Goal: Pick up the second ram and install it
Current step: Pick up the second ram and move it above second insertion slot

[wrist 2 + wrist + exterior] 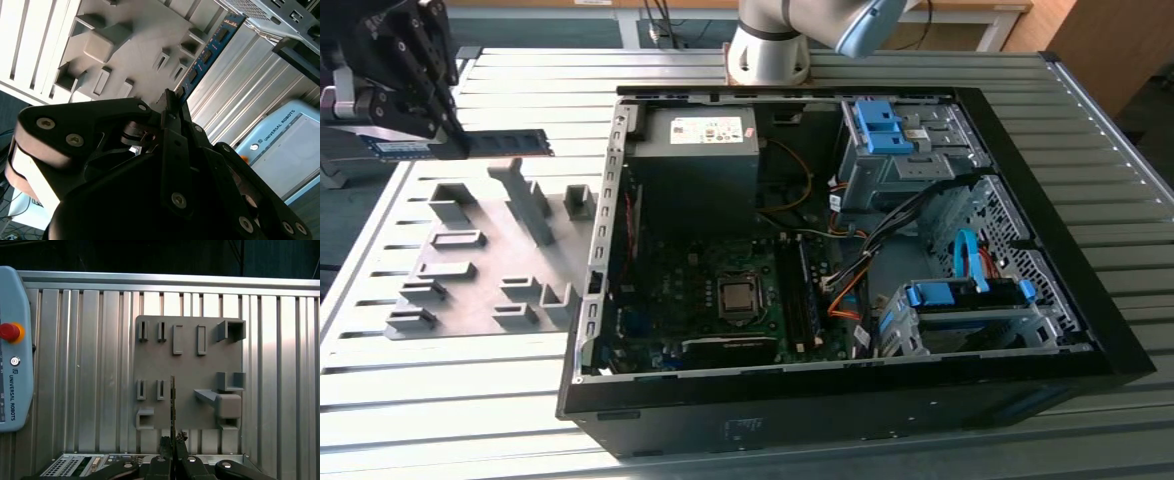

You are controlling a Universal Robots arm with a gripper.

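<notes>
We see the claw (416,146) clamped on the middle of the ram (504,143), held above the fixture plate (480,285) on the bench (454,400), beside the open case (854,405).

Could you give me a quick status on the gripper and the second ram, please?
Status: gripper shut on the second ram. Ram held level in the air above the grey fixture plate. Open computer case alongside, not yet entered.
</notes>
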